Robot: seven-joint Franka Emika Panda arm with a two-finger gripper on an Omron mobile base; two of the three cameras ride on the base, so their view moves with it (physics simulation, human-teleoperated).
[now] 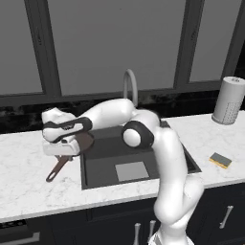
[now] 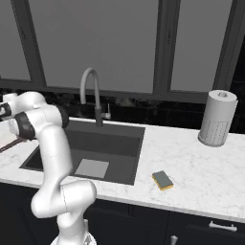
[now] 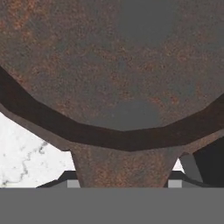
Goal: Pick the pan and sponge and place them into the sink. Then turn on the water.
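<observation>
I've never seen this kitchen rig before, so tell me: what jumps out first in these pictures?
The white arm bends far left across the dark sink, its gripper low over the reddish-brown pan at the sink's left rim, jaws astride the base of the handle. On the marble counter right of the sink lies the yellow sponge, with a paper towel roll standing behind it.

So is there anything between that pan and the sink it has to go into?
Nothing visible. The pan sits on the counter right at the sink's left rim, under the gripper, with its handle pointing away from the basin. The basin holds nothing in its way. The sponge lies on the far side, to the right of the sink.
</observation>
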